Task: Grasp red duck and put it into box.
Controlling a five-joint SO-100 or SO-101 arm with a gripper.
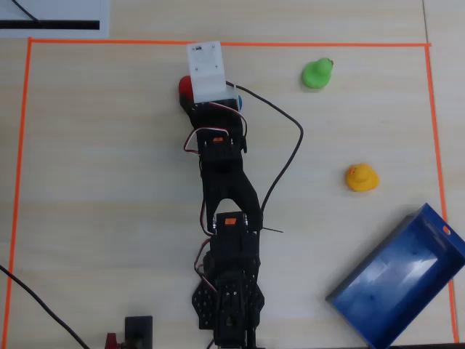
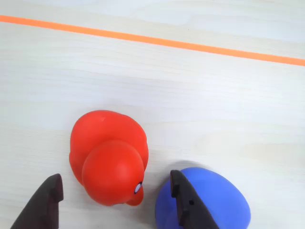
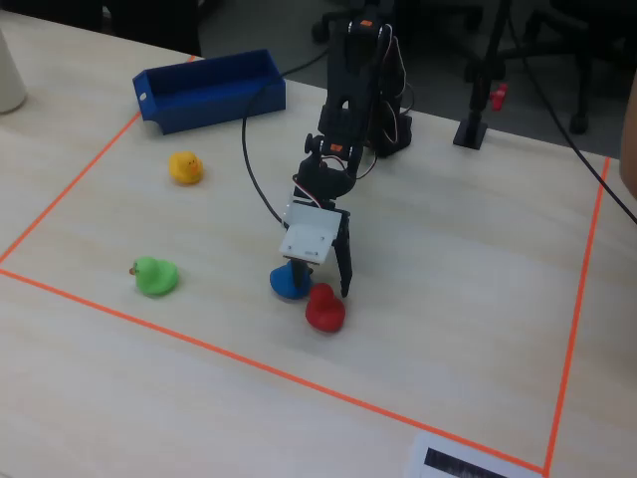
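Pale wood tabletop (image 1: 109,182) edged with orange tape (image 1: 218,43). Gripper (image 2: 114,205) spread, fingers either side of red duck (image 2: 108,157) near far tape edge in overhead view, not touching it. Blue duck (image 2: 209,202) just beside, against one finger. Green duck (image 1: 317,73), yellow duck (image 1: 361,177) well apart. Box (image 1: 399,280) empty at lower right corner in overhead view.

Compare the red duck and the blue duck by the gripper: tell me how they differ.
Colour: the red duck is solid red, the blue duck solid blue.
Place: in the wrist view the red duck lies between the open fingers of the gripper, while the blue duck lies outside them, behind the right finger.
Visibility: the red duck shows whole there, with an eye mark; the blue duck is partly hidden.
Shared: both are small glossy toys resting close together on the table.
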